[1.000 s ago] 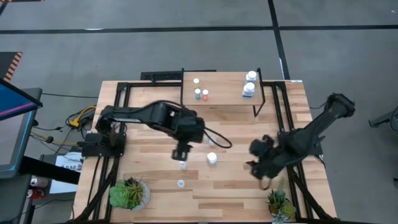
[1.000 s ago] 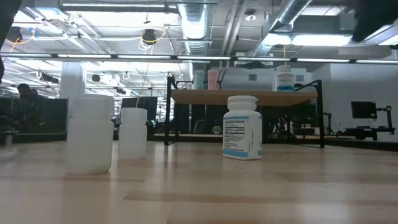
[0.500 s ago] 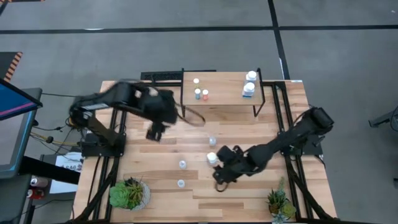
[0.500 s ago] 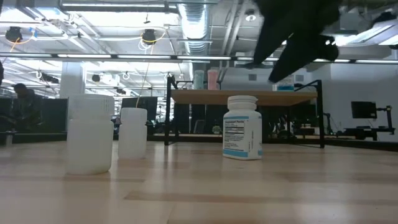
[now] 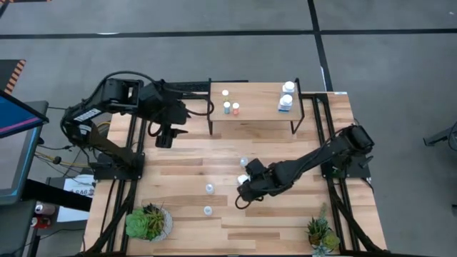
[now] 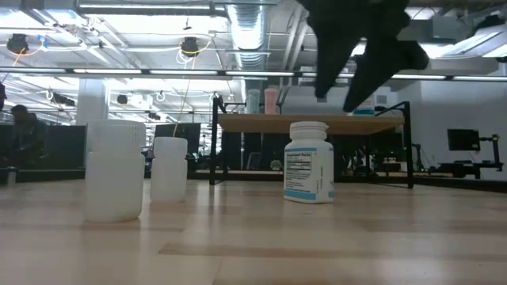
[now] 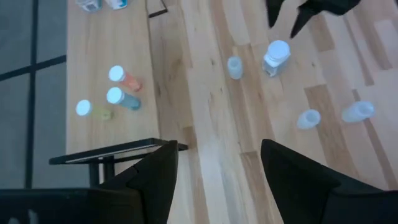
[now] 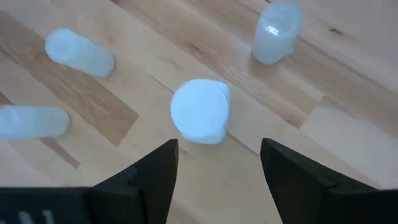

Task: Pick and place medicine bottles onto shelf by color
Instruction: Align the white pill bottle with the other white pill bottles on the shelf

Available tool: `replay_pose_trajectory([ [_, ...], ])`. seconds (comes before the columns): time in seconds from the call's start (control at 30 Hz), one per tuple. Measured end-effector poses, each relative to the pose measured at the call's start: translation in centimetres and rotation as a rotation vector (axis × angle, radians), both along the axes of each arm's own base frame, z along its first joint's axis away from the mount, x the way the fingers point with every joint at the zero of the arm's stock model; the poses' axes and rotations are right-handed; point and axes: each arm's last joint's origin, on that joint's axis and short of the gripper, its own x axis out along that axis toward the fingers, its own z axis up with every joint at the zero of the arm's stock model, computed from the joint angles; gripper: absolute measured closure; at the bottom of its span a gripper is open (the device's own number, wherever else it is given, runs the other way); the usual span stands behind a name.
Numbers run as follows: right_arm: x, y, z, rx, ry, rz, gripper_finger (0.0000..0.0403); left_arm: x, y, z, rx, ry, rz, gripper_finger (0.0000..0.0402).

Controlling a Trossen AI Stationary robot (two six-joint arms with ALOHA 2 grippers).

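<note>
A white-capped white bottle [image 8: 200,111] with a printed label stands upright on the table's middle [image 5: 243,178] and shows in the low view [image 6: 309,172]. My right gripper [image 8: 217,186] is open, hovering above it on its near side [image 5: 243,193], touching nothing. Three small pale bottles [image 5: 243,163] [image 5: 209,188] [image 5: 207,210] stand on the table nearby. The shelf [image 5: 257,114] at the far edge carries small bottles [image 5: 227,107] at its left and larger white ones [image 5: 285,101] at its right. My left gripper [image 5: 163,137] is open and empty, raised at the far left.
Two potted green plants [image 5: 148,221] [image 5: 320,234] sit at the near corners. Black metal frames [image 5: 136,128] run along both table sides. Bare wood lies between the shelf and the loose bottles [image 7: 205,124].
My left gripper has drawn back from above the small bottles at the table's middle, up and toward the far left corner. My right gripper has swept from the table's right side toward the left, arriving over the white labelled bottle. The bottles have stayed in place.
</note>
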Motion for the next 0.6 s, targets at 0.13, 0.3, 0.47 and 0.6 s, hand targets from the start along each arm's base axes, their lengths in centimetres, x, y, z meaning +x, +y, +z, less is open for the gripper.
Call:
replay_pose_trajectory([
  [0.13,0.43,-0.30,-0.01,0.042,-0.012,-0.002,0.0166,0.13,-0.04,-0.17,-0.007,0.015,-0.019,0.0185],
  [0.3,0.53,-0.31,0.02,0.039,-0.019,0.012,0.0179,0.29,-0.02,-0.22,0.003,0.016,-0.032,0.0185],
  [0.47,0.44,-0.32,-0.55,0.041,-0.018,0.015,0.0186,0.28,-0.02,-0.22,0.003,0.016,-0.032,0.0185],
  [0.6,0.62,-0.25,-0.49,0.049,-0.039,0.016,0.0185,0.28,-0.02,-0.22,0.003,0.016,-0.032,0.0185],
])
